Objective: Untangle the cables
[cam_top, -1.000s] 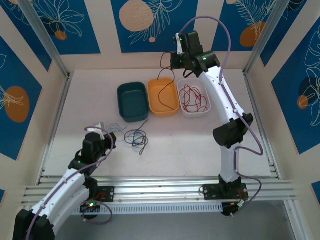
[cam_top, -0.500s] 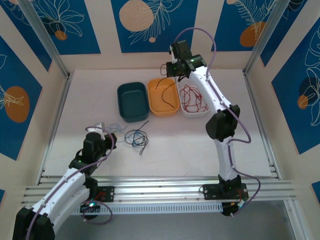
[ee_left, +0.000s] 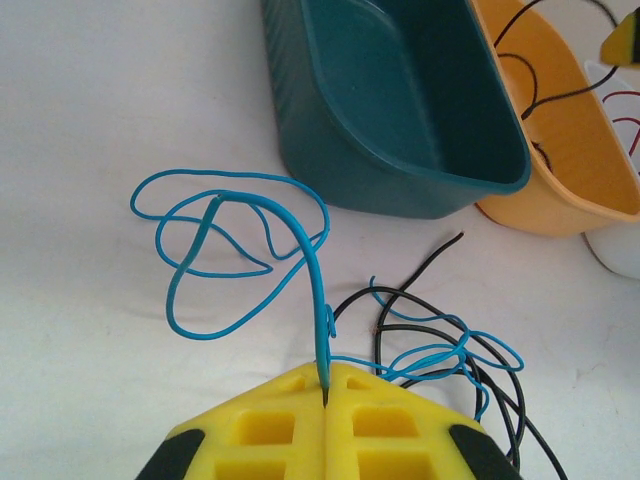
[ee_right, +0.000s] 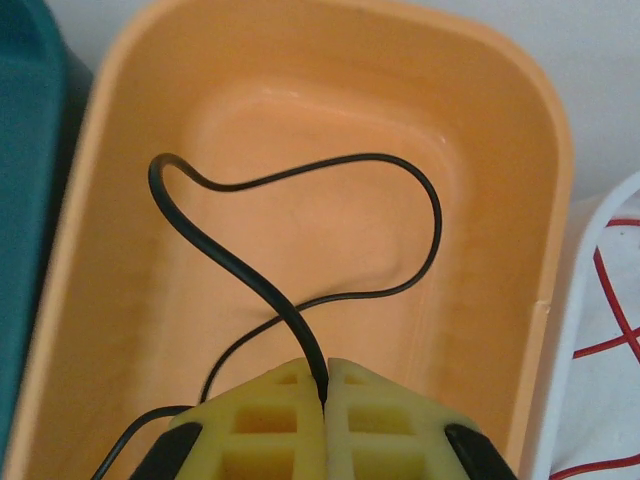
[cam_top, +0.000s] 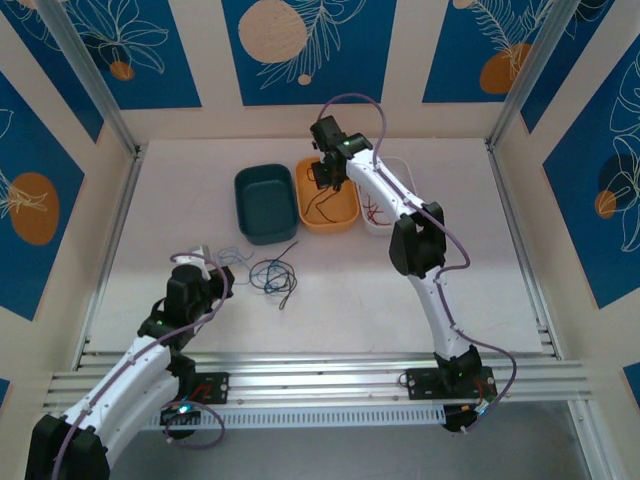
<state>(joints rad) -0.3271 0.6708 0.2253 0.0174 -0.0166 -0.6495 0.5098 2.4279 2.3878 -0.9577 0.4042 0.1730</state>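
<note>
the right gripper [ee_right: 325, 388], jaws clenched on the black cable [ee_right: 372, 157], is hovering over the orange bin [ee_right: 555, 170]. the left gripper [ee_left: 327, 378], jaws pinching the blue cable [ee_left: 317, 300], is raised above the tabletop, near-left of that bin. risk: if released high, the springy black cable is likely springing over the rim.

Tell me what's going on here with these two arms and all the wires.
This looks like an untangling job in progress. The right gripper, jaws shut on a black cable, holds it over the orange bin. The left gripper is shut on a blue cable that runs into a blue-and-black tangle on the table beside the teal bin.
</note>
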